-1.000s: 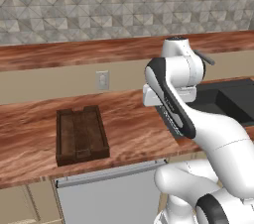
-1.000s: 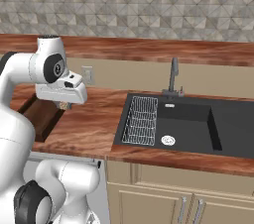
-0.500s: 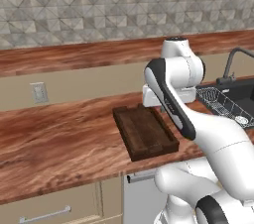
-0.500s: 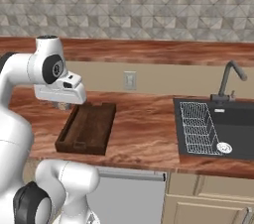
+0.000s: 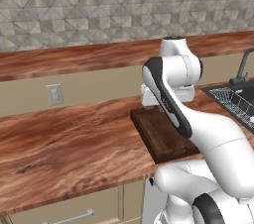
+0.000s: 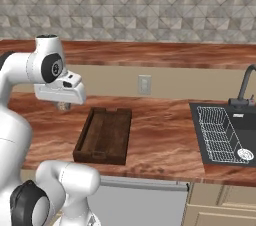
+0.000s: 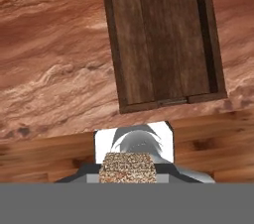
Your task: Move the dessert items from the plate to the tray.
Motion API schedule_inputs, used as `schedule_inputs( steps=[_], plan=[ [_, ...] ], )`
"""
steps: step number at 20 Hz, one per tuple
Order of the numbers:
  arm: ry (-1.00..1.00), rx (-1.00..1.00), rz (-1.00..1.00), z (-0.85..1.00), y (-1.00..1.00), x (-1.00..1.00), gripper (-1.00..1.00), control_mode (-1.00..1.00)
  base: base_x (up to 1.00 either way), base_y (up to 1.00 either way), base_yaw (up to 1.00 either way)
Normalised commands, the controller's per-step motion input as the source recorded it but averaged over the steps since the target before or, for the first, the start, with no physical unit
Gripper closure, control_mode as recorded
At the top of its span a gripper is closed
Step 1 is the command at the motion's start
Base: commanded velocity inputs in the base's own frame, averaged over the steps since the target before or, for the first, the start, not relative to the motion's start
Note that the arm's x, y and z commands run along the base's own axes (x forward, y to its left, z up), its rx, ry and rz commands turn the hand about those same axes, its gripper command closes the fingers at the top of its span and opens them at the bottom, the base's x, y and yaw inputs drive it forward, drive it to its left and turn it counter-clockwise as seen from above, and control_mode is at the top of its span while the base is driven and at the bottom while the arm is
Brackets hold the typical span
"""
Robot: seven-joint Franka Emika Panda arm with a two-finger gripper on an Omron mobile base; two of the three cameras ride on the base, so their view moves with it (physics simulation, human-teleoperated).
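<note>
Wood-grain counter L to R: arm w/ gripper hanging over the left stretch, dark tray just ahead of it, sink far right. Hand view has a speckled tan dessert piece right at the tips, jaws pinched together on it, looks like. Tray bare inside, near edge of counter. Step, I'd say: carry leg, piece on its way. Next: slide gripper forward, over tray middle, lower, let go.
</note>
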Motion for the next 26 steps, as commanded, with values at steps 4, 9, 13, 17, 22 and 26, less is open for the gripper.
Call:
schedule_inputs(
  steps=[4,9,13,17,22,26],
  plan=[
    [-0.1,0.0,0.01,-0.02,0.0,0.75,1.0,-1.0,0.0,0.0,0.0],
    [0.0,0.02,0.04,0.0,-0.12,0.99,1.0,-1.0,0.0,0.0,0.0],
    [0.14,0.01,0.0,-0.26,-0.62,0.92,1.0,-1.0,0.0,0.0,0.0],
    [0.0,0.0,0.0,-0.54,-0.55,0.74,1.0,-1.0,0.0,0.0,0.0],
    [0.0,-0.05,-0.07,-0.63,-0.03,0.99,1.0,-1.0,0.0,0.0,0.0],
    [0.02,0.0,-0.13,-0.7,0.0,0.64,1.0,-1.0,0.0,0.0,0.0]
  ],
)
